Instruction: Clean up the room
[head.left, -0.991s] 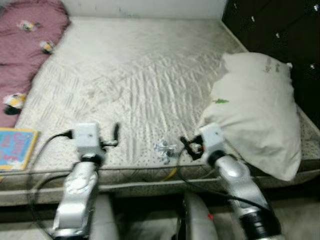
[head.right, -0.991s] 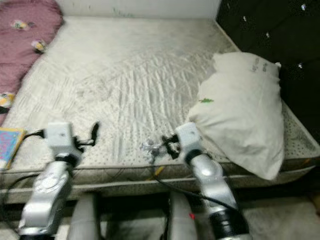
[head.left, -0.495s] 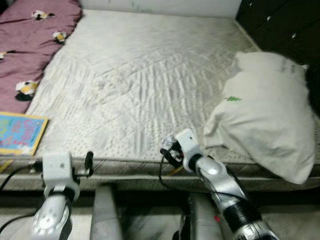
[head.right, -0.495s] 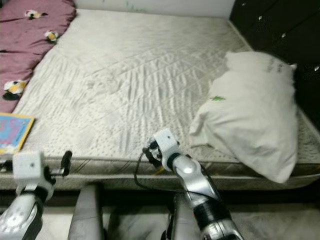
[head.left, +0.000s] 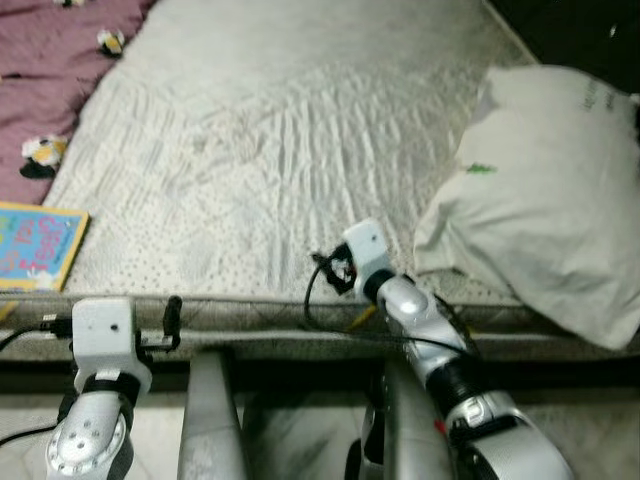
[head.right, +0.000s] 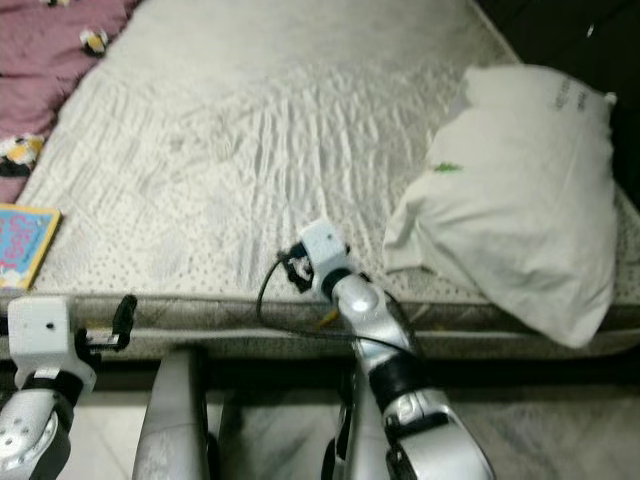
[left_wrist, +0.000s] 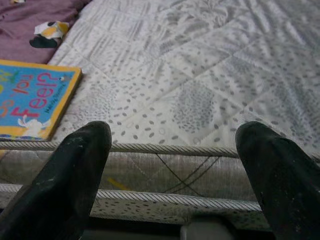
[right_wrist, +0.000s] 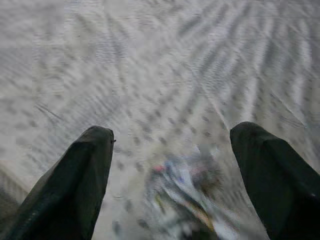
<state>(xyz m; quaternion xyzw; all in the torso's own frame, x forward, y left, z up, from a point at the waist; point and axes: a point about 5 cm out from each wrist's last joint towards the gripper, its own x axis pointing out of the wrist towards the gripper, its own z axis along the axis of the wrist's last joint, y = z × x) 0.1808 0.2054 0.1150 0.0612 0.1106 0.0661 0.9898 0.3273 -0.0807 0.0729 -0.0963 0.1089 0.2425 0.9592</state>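
A small crumpled shiny wrapper (right_wrist: 182, 192) lies on the white quilted mattress (head.left: 260, 130) close to its front edge; it is blurred. My right gripper (right_wrist: 174, 131) is open and reaches down over the wrapper, one finger on each side, not closed on it. In the left eye view the right gripper (head.left: 328, 268) covers that spot. My left gripper (head.left: 172, 318) is open and empty, in front of the mattress's front edge (left_wrist: 165, 150).
A big white pillow (head.left: 545, 200) lies on the right of the mattress. A purple blanket (head.left: 50, 70) with small printed figures covers the far left. A yellow and blue children's book (head.left: 35, 245) rests near the front left corner.
The camera has tilted down and closer to the bed. My right gripper moved left and forward over the wrapper. My left arm came down a little and moved back from above the mattress to just in front of its front edge.
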